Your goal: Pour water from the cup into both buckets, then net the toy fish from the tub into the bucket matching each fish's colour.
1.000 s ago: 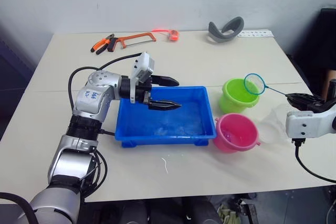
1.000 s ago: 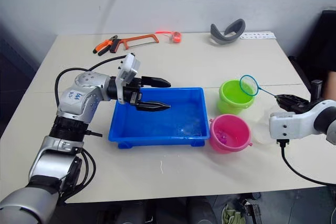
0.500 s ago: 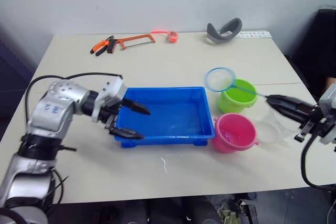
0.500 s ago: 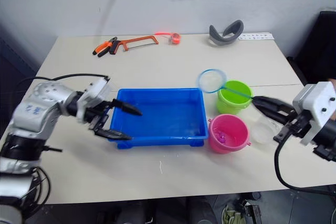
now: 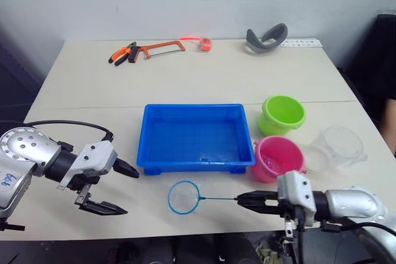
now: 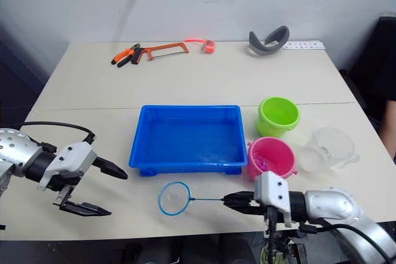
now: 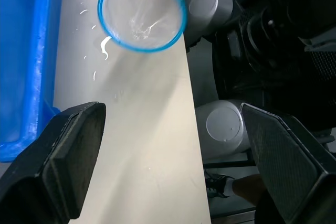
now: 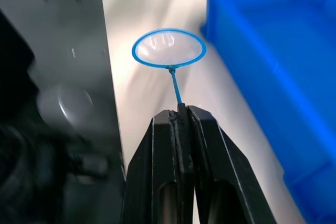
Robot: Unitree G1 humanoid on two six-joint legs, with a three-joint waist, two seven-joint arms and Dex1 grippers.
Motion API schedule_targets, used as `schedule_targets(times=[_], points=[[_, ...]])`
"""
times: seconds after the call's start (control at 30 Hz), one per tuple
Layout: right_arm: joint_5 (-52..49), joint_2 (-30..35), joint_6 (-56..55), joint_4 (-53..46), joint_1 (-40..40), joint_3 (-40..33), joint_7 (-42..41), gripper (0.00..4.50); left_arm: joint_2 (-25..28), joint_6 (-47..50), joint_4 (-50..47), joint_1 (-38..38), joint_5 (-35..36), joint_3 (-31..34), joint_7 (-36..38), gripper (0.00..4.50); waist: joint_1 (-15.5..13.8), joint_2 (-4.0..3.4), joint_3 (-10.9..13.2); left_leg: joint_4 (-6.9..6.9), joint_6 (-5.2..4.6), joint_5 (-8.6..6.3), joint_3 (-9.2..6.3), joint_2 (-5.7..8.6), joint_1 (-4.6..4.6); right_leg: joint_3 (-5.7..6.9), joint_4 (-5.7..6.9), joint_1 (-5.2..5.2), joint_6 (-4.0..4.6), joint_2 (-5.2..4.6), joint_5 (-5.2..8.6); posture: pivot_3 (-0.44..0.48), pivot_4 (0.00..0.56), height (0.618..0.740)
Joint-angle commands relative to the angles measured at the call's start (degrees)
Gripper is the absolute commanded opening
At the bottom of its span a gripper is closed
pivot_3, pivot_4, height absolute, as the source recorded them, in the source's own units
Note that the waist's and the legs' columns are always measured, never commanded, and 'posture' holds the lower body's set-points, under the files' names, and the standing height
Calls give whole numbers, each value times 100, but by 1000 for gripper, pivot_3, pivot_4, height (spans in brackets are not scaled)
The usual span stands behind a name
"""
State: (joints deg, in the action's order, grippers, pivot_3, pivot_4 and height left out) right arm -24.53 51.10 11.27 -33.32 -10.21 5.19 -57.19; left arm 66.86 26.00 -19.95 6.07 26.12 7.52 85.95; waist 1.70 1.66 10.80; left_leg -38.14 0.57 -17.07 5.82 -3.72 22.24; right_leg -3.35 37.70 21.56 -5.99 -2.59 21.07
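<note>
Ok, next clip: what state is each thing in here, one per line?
Shallow bright blue plastic tub: upright, no fish visible inside.
Lime green plastic bucket: upright.
Pink plastic bucket: upright, a small magenta fish inside.
Clear plastic cup: upright.
Small blue-rimmed net: held low over the table's front edge.
Left gripper: open, empty.
Right gripper: shut on the net's handle.

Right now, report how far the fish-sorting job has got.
Nearly finished, by the look of it. The tub shows no fish, and a small pink item lies in the pink bucket. The cup stands beside it. The right claw is shut on the net, low over the table's front edge; left claw open.
</note>
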Motion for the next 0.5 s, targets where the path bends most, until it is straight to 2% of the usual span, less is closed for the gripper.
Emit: schedule_targets(times=[0.03, 0.07, 0.17, 0.3, 0.33, 0.4, 0.5], points=[[819, -327, -670, 581, 227, 390, 116, 0, 111, -88, -120, -116, 106, 250, 35, 4469, 2, 4, -2, 0, 0, 0, 2, 0, -1, 1, 0, 0, 0, 2, 0, 0, 150, 740], [1019, -379, -803, 775, 301, 496, 112, 0, 105, -91, -83, -131, 106, 266, 9, 4469, 5, 6, -2, 0, 1, 0, 4, -2, -3, 4, 1, 0, 0, 5, 0, 0, 150, 740], [1418, -446, -934, 1170, 411, 579, 200, 1122, 65, -86, 128, -83, 101, 245, -53, 4500, 1, 3, 0, 0, 2, 0, 21, -1, -11, 7, 6, 2, 0, 5, 0, 0, 150, 740], [1269, -356, -636, 889, 270, 101, 358, 3069, -27, 144, 484, 125, 248, 169, -115, 4500, 1, 2, 0, -1, 6, 0, 23, -3, -11, 7, 8, 4, 0, 5, 0, 0, 150, 740], [1151, -263, -477, 664, 146, -140, 385, 3633, -43, 217, 618, 188, 284, 151, -110, 4500, -6, -1, 2, -1, 8, 1, 23, -4, -11, 7, 8, 4, 0, 6, 0, 0, 150, 740], [678, -104, -38, 70, -224, -839, 370, 4461, -86, 409, 885, 311, 377, 144, -115, 4500, -9, -3, 3, 0, 13, 2, 23, -3, -11, 7, 10, 4, -1, 5, 0, 0, 150, 740], [-841, 19, 1047, -851, -985, -2645, 271, 4461, -106, 711, 1445, 535, 529, 204, -74, 4500, -16, -6, 5, 0, 12, -1, 19, -4, -9, 7, 11, 3, -1, 6, 0, 0, 150, 740]])
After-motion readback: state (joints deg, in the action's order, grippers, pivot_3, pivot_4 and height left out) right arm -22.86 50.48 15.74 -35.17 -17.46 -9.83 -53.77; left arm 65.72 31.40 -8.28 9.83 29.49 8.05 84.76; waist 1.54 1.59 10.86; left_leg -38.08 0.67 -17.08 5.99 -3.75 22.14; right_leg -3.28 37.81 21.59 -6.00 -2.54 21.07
